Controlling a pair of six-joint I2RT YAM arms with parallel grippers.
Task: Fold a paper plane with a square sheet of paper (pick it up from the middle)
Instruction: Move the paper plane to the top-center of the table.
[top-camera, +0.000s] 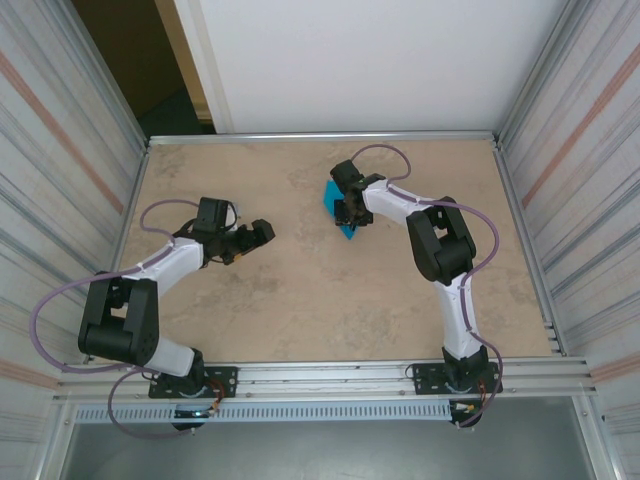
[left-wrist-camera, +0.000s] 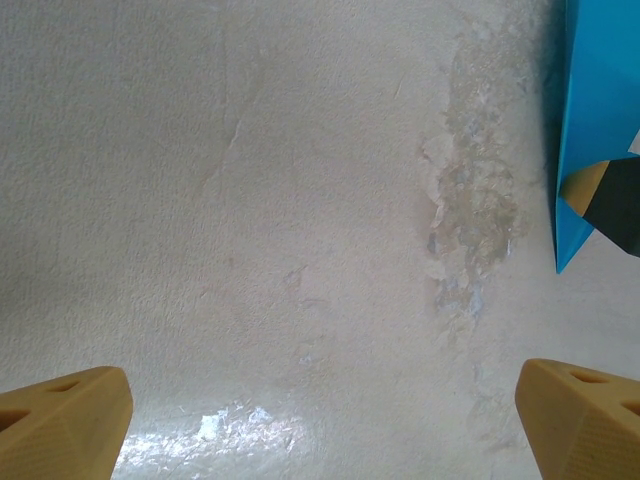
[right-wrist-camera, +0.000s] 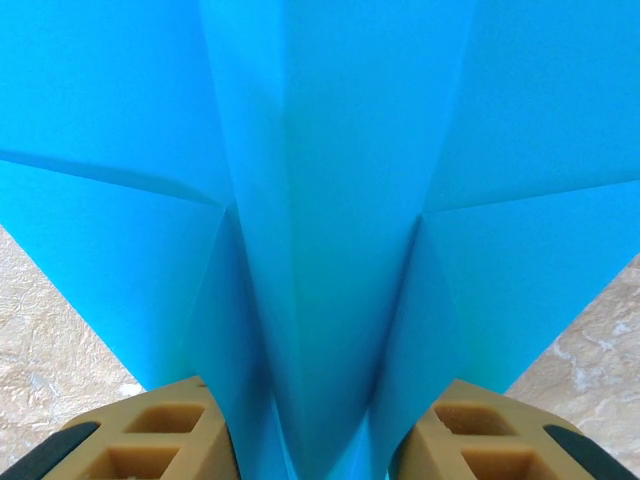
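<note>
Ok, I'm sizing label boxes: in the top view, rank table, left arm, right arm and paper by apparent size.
1. Table
2. Left arm and right arm: they look alike, so tied
3. Paper

1. You see the paper plane (right-wrist-camera: 330, 200) in plain teal-blue, unprinted, shading darker along its centre crease.
2. The fingers (left-wrist-camera: 70, 415) of the left gripper (left-wrist-camera: 320, 420) are tan-yellow. Those of the right gripper (right-wrist-camera: 320, 440) are the same tan, with black at their outer corners.
3. Your table (top-camera: 300, 300) is beige with a pale, cloudy mottling.
4. The left arm (top-camera: 170, 262) and right arm (top-camera: 455, 300) have white links, black joints and purple cables (top-camera: 60, 290).
5. The walls (top-camera: 60, 120) along the table's left and right edges are ribbed silver-grey with faint reddish stripes.
</note>
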